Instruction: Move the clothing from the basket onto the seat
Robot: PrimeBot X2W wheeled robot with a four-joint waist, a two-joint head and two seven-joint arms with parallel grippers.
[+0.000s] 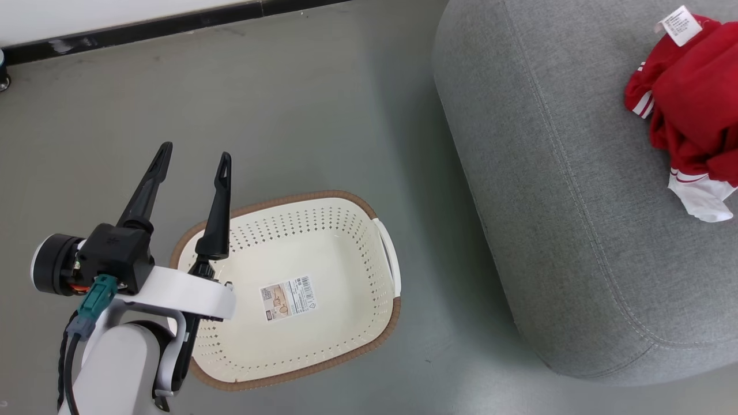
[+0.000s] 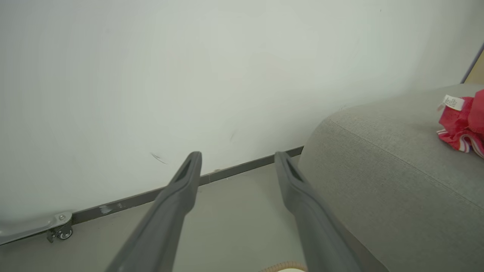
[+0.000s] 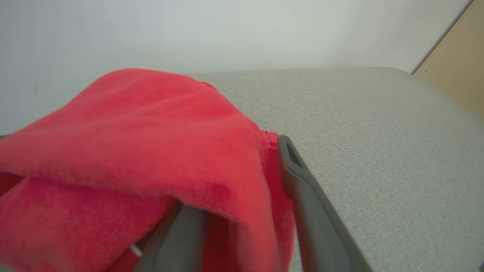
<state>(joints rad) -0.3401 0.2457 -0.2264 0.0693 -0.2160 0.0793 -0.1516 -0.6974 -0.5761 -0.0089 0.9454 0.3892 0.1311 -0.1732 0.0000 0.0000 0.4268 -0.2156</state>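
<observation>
Red clothing [image 1: 692,109] lay heaped on the grey seat [image 1: 553,173], well apart from the cream basket [image 1: 323,199] on the floor [image 1: 288,86]. The left fingers [image 1: 216,202] spread wide above the basket's rim — the right fingers [image 3: 302,196] stood parted, red cloth draped over one.

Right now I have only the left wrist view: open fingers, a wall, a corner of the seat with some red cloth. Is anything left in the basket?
Observer: No clothing. In the head view the basket holds just a paper label on its bottom.
Operator: What is the right gripper doing?
Observer: The right wrist view has the right gripper over the seat, fingers apart, the clothing draped across them.
Operator: Where is the left gripper?
Observer: In the head view the left gripper shows at the basket's left edge, open and empty.
</observation>
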